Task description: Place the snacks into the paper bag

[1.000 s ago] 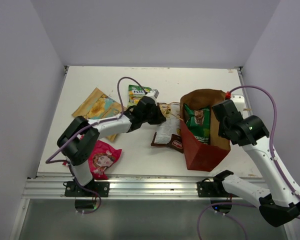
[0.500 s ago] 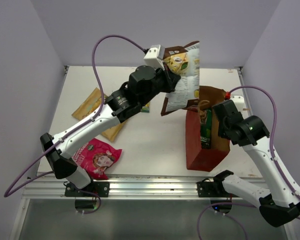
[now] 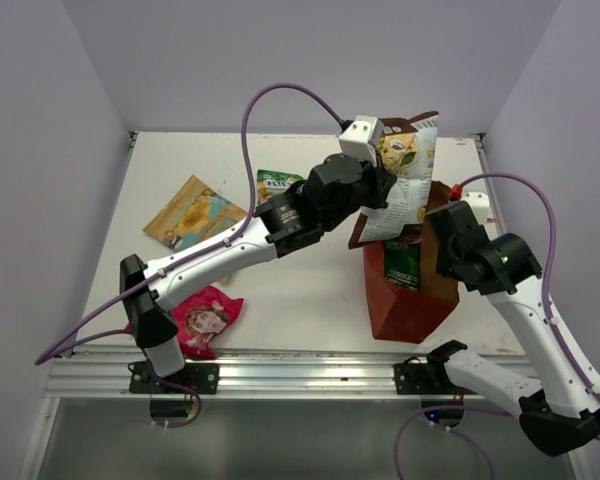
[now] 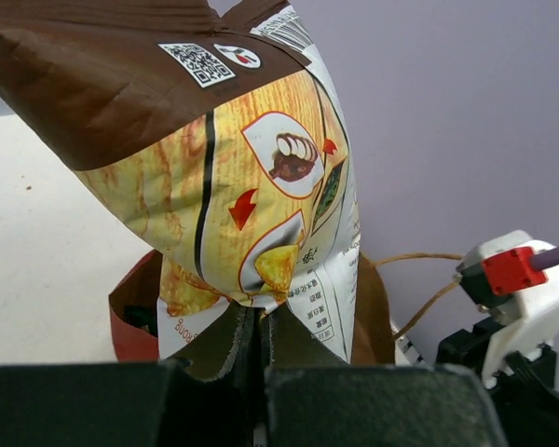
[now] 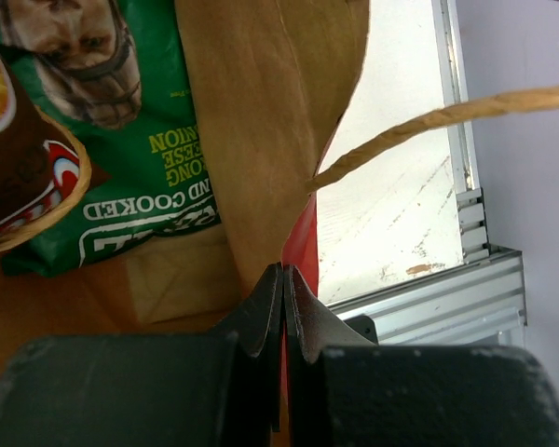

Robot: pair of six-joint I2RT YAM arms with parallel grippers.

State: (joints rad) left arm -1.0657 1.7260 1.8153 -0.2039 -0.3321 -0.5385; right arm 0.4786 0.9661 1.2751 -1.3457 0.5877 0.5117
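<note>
The scene is lit brightly and evenly from above, and only faint, soft shadows are cast on the white table [image 3: 310,290] beside the paper bag [image 3: 400,310]. The overhead view is rendered sharp, without glare. In the left wrist view the white-and-brown packet [image 4: 261,186] is shown clearly, while the left fingers [image 4: 224,349] are seen dark and slightly blurred. The right fingers [image 5: 261,317] are equally underexposed, and the table strip there is rendered very bright.

The left gripper [image 4: 261,321] pinches the edge of a white-and-brown snack packet [image 4: 224,186] directly above the paper bag [image 4: 129,321], at its open mouth. The bag's twisted handle [image 4: 419,279] loops to its right.
</note>
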